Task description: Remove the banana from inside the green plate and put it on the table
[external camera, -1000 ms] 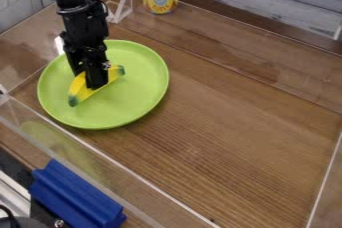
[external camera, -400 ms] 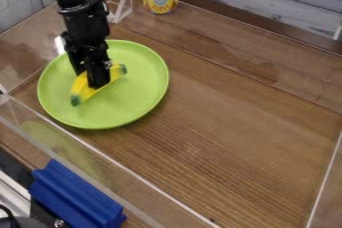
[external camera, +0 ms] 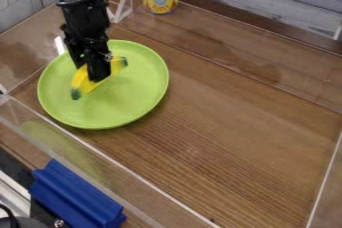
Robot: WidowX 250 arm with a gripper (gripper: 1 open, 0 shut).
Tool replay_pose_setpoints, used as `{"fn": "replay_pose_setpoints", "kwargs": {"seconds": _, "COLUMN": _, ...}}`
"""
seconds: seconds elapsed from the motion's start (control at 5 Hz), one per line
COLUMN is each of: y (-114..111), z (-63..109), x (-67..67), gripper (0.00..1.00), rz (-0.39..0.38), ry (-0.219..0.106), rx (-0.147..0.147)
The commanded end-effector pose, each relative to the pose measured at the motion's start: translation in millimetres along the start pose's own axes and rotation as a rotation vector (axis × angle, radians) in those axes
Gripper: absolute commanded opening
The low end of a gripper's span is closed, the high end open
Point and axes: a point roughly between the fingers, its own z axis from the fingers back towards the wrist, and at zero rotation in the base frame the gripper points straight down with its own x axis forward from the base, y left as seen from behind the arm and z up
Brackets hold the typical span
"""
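I've got the gripper (external camera: pixel 98 72) clamped on the banana (external camera: pixel 92 80), fingers tight around its middle. It hangs tilted just over the plate (external camera: pixel 134 97), lower tip nearly touching. The plate sits on the table (external camera: pixel 241 122), left side.

Just one cam here: high, looking down at angle across table (external camera: pixel 241 102), mid distance. Green plate (external camera: pixel 134 97) sits left of frame, acrylic wall (external camera: pixel 160 187) nearest lens.

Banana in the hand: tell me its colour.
Yellow, with dark tips; the banana shows best in the camera view, over the lime-green plate.
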Motion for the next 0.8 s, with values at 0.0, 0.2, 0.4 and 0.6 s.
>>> {"fn": "replay_pose_setpoints", "kwargs": {"seconds": 0.0, "y": -17.3, "z": 23.8, "x": 7.2, "gripper": 0.0, "rz": -0.029, "ry": -0.057, "rx": 0.048}}
{"fn": "replay_pose_setpoints", "kwargs": {"seconds": 0.2, "y": -46.1, "z": 29.3, "x": 13.9, "gripper": 0.0, "rz": -0.064, "ry": -0.074, "rx": 0.052}}
{"fn": "replay_pose_setpoints", "kwargs": {"seconds": 0.4, "y": -81.0, "z": 25.1, "x": 24.5, "gripper": 0.0, "rz": -0.11, "ry": -0.074, "rx": 0.049}}
{"fn": "replay_pose_setpoints", "kwargs": {"seconds": 0.6, "y": -112.2, "z": 18.7, "x": 31.8, "gripper": 0.0, "rz": -0.131, "ry": -0.077, "rx": 0.049}}
